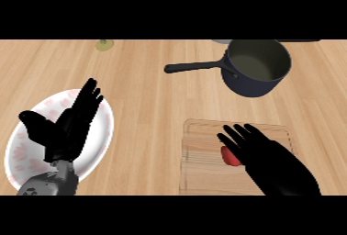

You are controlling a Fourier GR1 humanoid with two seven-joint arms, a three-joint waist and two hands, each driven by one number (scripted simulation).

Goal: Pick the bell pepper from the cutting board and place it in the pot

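Bell pepper (230, 156), red, lies on the cutting board (203, 137), partly hidden under the right hand (272, 161), whose fingers are straight and grasp nothing. Left hand (68, 132) rests over the white plate (102, 149) at the view's left, fingers straight, released. Farther back on the right, well apart from the board, stands the dark pot (251, 87), handle pointing left.

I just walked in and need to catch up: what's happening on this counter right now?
The robot's right hand is over the wooden cutting board with its fingers straight. It is right beside the red bell pepper, which it partly hides, and the fingers are not curled round the pepper. The dark pot stands farther up the counter with nothing visible inside. The left hand rests open over the white plate at the left.
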